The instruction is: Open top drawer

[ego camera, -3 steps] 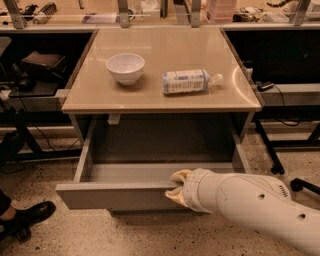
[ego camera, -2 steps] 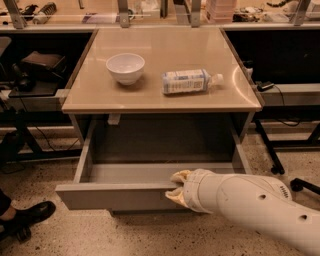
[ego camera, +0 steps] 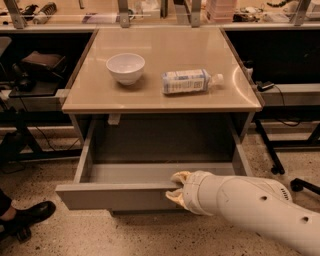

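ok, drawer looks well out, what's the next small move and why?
Probably keep the gripper shut and pull the drawer a little further out. The top drawer is already pulled far out, its grey interior exposed, and the gripper sits clamped over the front panel's top edge, so only a little more pulling seems needed.

Speckled terrazzo floor (ego camera: pixel 150 237); tan-topped table (ego camera: pixel 170 45) at centre, warm glare near its right edge; left bench (ego camera: pixel 35 95) dark, cluttered; right bench (ego camera: pixel 290 92) with trailing cables; metal posts (ego camera: pixel 123 12) along back; black shoe (ego camera: pixel 31 214) at left; gripper (ego camera: pixel 176 187) low in foreground, right of centre.
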